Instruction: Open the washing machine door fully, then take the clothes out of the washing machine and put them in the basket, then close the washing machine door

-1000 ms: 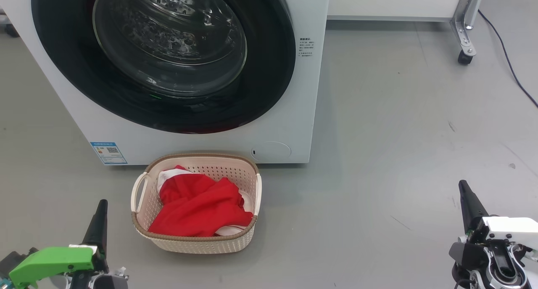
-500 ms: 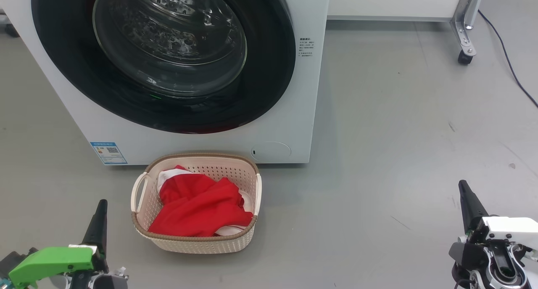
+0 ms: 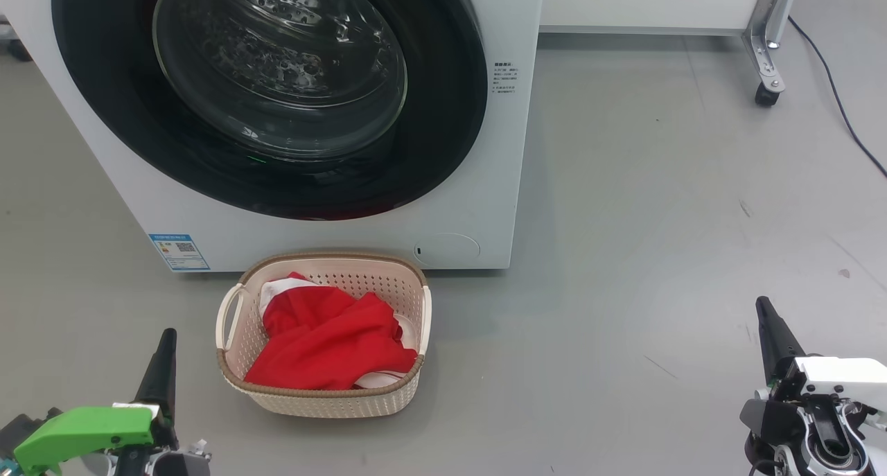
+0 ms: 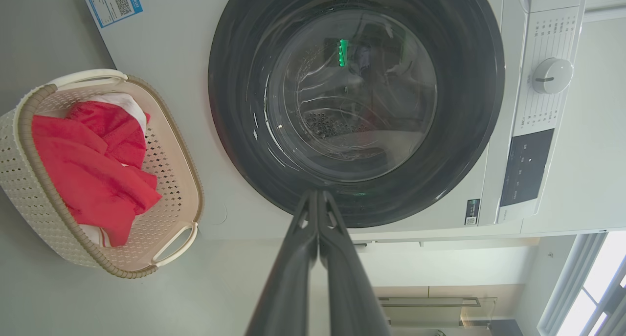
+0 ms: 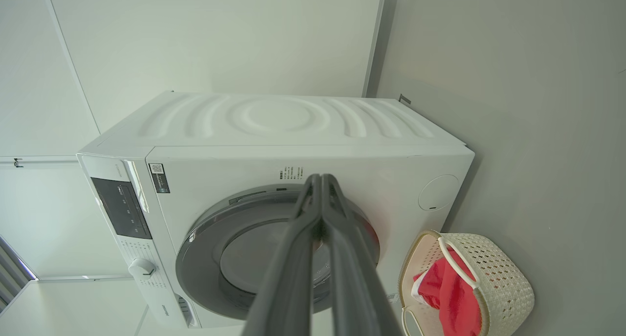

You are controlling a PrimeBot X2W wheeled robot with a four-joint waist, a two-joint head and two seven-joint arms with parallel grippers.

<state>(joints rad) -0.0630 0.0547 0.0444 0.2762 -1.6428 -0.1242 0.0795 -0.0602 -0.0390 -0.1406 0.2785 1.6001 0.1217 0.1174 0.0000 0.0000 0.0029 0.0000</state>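
Head view: perforated basket, soft clothes

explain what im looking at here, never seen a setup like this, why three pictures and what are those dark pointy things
These are three cameras on one two-armed robot, all at the same moment. The head view looks down at a white washing machine with its round dark door shut. On the grey floor in front stands a cream basket holding red clothes.

The dark pointy things are the robot's pincers, each with two long fingers. The left pincer sits at the lower left, the right pincer at the lower right. Both are shut and hold nothing.

The other two pictures come from cameras on the wrists, looking along the fingers, so the room appears tilted there.
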